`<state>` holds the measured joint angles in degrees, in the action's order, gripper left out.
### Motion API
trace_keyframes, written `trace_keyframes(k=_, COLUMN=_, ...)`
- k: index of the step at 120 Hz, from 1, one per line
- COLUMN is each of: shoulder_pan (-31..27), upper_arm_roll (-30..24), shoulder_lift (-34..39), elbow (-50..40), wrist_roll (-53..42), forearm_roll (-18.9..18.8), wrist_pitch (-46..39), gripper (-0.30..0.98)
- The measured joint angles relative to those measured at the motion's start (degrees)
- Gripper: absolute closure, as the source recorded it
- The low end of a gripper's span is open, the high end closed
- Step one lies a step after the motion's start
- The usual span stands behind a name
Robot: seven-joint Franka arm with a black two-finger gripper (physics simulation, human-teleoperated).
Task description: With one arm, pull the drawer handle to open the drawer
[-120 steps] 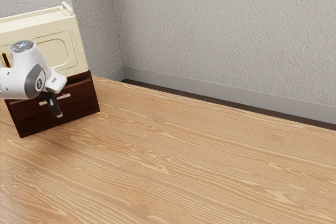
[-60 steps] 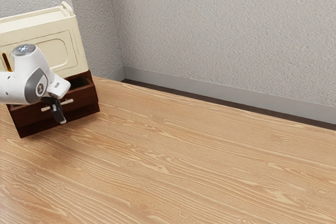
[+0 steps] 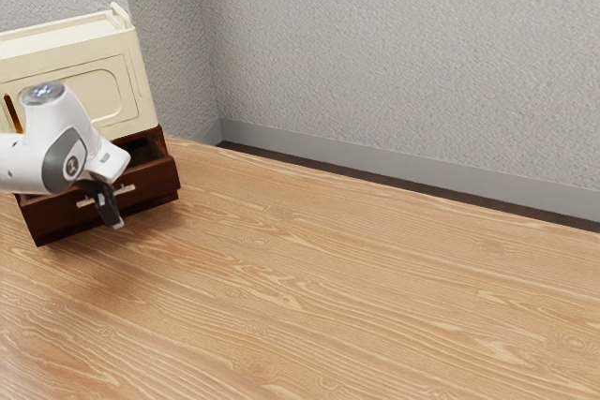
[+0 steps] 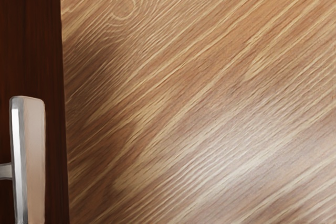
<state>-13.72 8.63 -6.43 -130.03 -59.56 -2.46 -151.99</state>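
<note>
In the exterior view my black gripper [image 3: 109, 207] is at the middle of the drawer's silver handle [image 3: 126, 190], covering part of it. Whether it grips the bar is hidden. The dark brown drawer [image 3: 155, 183] stands partly open, its front out from the cabinet, with a dark gap behind its upper edge. In the wrist view the handle [image 4: 29, 156] runs along the drawer front [image 4: 52, 66], off to one side of the hand's centre.
A cream box-like unit [image 3: 70, 49] with a raised panel sits on top of the brown cabinet. Wooden table [image 3: 356, 288] extends in front and toward the exterior view's right. Grey walls [image 3: 403, 53] stand behind.
My hand has moved outward and slightly down in the exterior view. The drawer front and handle have come out with it, and the gap above the drawer has widened.
</note>
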Motion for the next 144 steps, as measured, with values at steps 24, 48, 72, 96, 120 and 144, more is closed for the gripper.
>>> trace_keyframes(k=24, shoulder_pan=1.11, upper_arm_roll=-0.22, shoulder_lift=2.34, elbow=-2.73, wrist_roll=0.67, forearm_roll=0.02, wrist_pitch=-0.64, gripper=0.02)
trace_keyframes(k=48, shoulder_pan=0.71, upper_arm_roll=-1.57, shoulder_lift=4.0, elbow=-4.9, wrist_roll=1.37, forearm_roll=-0.03, wrist_pitch=-1.21, gripper=0.0)
trace_keyframes(k=72, shoulder_pan=0.51, upper_arm_roll=-2.78, shoulder_lift=6.42, elbow=-7.47, wrist_roll=2.35, forearm_roll=-0.03, wrist_pitch=-1.61, gripper=0.02)
trace_keyframes(k=96, shoulder_pan=-0.93, upper_arm_roll=-4.46, shoulder_lift=8.16, elbow=-9.44, wrist_roll=3.6, forearm_roll=-0.21, wrist_pitch=-2.0, gripper=0.04)
trace_keyframes(k=120, shoulder_pan=-0.47, upper_arm_roll=-4.56, shoulder_lift=9.72, elbow=-9.49, wrist_roll=4.66, forearm_roll=-0.07, wrist_pitch=-2.17, gripper=0.05)
trace_keyframes(k=144, shoulder_pan=1.4, upper_arm_roll=-4.64, shoulder_lift=12.36, elbow=-8.89, wrist_roll=5.46, forearm_roll=-0.15, wrist_pitch=-1.21, gripper=0.02)
